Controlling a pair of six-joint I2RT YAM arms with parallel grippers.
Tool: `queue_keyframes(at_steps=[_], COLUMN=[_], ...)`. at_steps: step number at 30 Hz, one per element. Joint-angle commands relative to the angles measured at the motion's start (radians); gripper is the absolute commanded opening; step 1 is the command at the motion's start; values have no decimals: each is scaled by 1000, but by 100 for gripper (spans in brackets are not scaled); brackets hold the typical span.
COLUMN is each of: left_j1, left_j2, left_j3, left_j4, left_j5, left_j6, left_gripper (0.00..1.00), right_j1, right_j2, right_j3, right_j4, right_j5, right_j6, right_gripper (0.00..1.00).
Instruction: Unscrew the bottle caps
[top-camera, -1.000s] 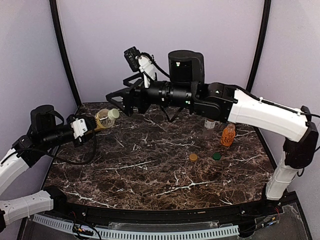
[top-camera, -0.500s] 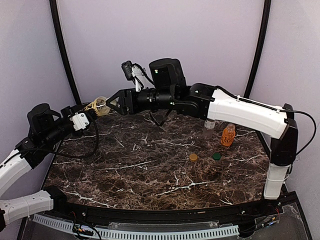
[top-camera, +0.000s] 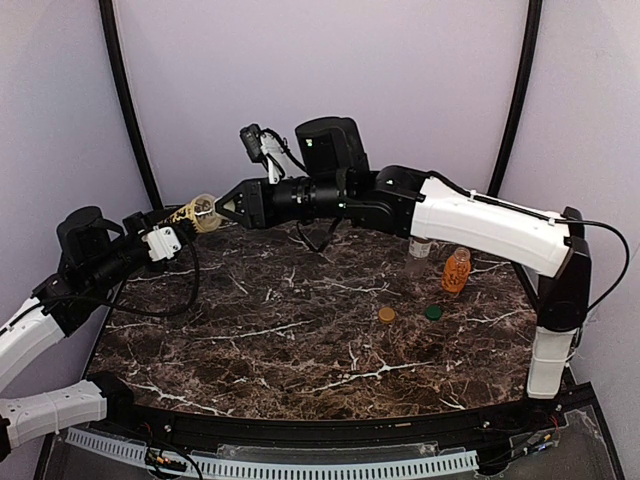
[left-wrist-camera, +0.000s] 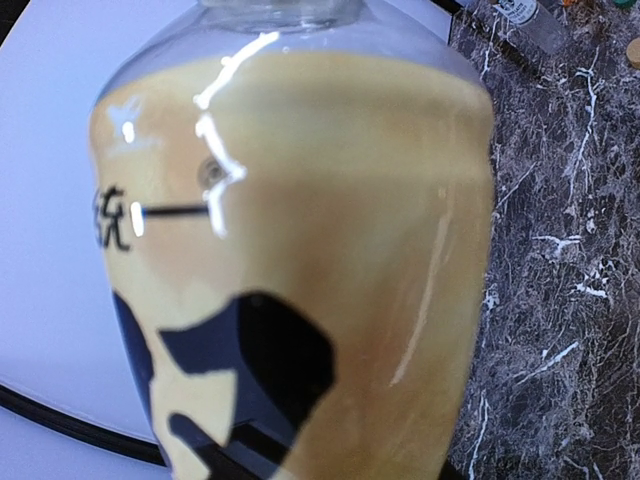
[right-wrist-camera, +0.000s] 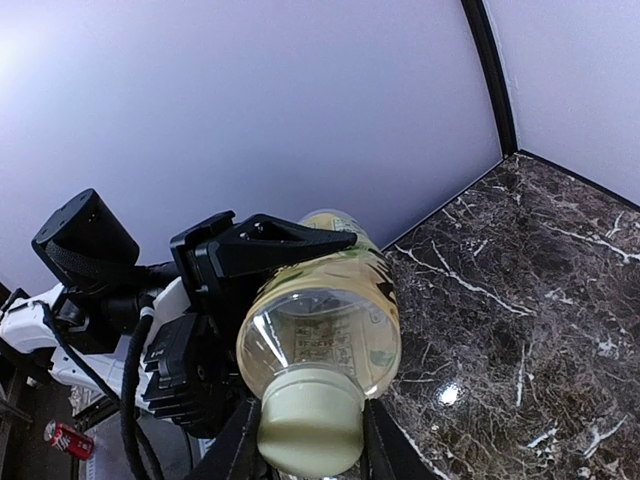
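The left gripper (top-camera: 186, 216) is clamped round the tall clear plastic bottle with a yellow label (top-camera: 203, 212), holding it sideways in the air over the far left corner of the dark marble table (top-camera: 300, 350), neck pointing right. Its cream screw cap (right-wrist-camera: 310, 432) is pinched by the right gripper (top-camera: 224, 207) (a finger presses on each side in the wrist view). This is probably the last bottle: a loose tan cap (top-camera: 386, 315) and a loose green cap (top-camera: 433, 312) lie near the short clear white-labelled bottle (top-camera: 420, 248) and the short bumpy orange bottle (top-camera: 456, 270). Next, the right wrist should turn to loosen the cap while the left grips firmly
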Motion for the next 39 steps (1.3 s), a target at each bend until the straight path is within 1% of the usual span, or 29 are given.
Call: queue_keyframes(at_steps=[1, 4, 5, 6, 8, 9, 10, 11, 13, 15, 17, 20, 23, 30, 33, 39], left_j1=[-5, -5, -5, -5, -4, -4, -4, -4, -4, -5, -5, -5, -5, -5, -5, -5], left_j2=[-1, -3, -5, -9, -14, -15, -16, -16, -15, -14, -12, -6, -7, -3, -4, -11], left_j3=[-7, -8, -7, -4, 13, 33, 43, 60, 80, 96, 112, 133, 137, 137, 135, 131], left_j4=[32, 27, 13, -1, -88, -181, -230, -316, -425, -524, -614, -715, -752, -817, -822, -811], left_j5=[-7, -1, 15, 29, 105, 179, 216, 292, 388, 469, 532, 579, 595, 599, 599, 607], left_j6=[3, 1, -1, -9, -22, -24, -28, -30, -32, -21, 8, 21, 25, 46, 51, 39], left_gripper=[29, 29, 29, 29, 30, 31, 31, 31, 31, 33, 33, 34, 34, 33, 34, 33], right_j1=[-6, -6, -6, -6, -1, 8, 23, 41, 86, 128, 157, 190, 220, 263, 272, 280], right_j2=[21, 19, 18, 17, 10, 4, -6, -17, -38, -56, -69, -95, -107, -94, -97, -98], right_j3=[35, 34, 35, 34, 31, 26, 18, 3, -27, -54, -75, -128, -167, -180, -178, -185], right_j4=[-4, -4, -3, 0, 13, 16, 14, 5, -26, -64, -110, -149, -152, -175, -166, -136], right_j5=[-23, -27, -31, -45, -106, -126, -127, -117, -78, -37, -31, 1, 87, 310, 339, 353], right_j6=[6, -9, -26, -52, -146, -212, -304, -399, -627, -816, -979, -1200, -1379, -1673, -1732, -1786], right_gripper=[23, 2, 0, 0, 0, 0, 0, 0, 0, 0, 0, 0, 0, 0, 0, 0])
